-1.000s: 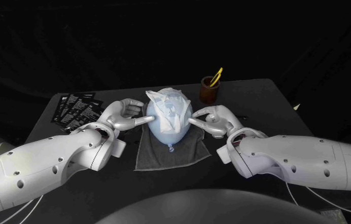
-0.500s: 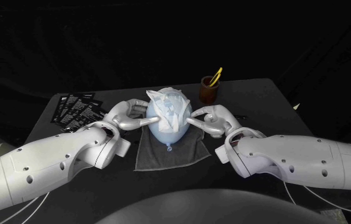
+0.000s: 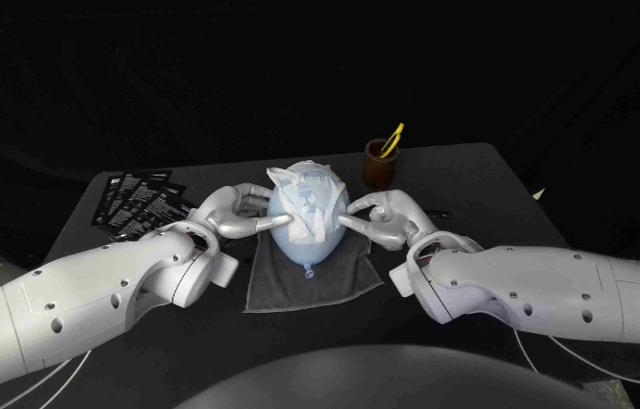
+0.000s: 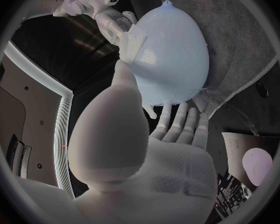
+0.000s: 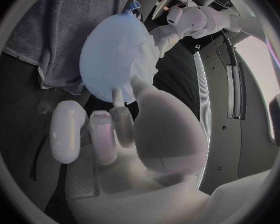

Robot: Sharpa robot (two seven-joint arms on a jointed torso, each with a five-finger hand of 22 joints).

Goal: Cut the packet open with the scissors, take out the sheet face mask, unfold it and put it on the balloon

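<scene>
The left hand [image 3: 238, 213], just right of black packets [image 3: 141, 198] fanned out on the table [image 3: 467, 187], holds the pale blue balloon [image 3: 304, 229]. Its thumb presses the balloon's left side and its fingers reach toward the wide end. The balloon lies on a grey cloth [image 3: 313, 279], knot toward the robot. The white sheet face mask [image 3: 301, 187] sits crumpled over its far end. The right hand [image 3: 380, 219] holds the balloon's opposite side, thumb and fingertips against it. Beyond this hand stands a brown cup [image 3: 380, 164] holding yellow-handled scissors [image 3: 392, 141].
</scene>
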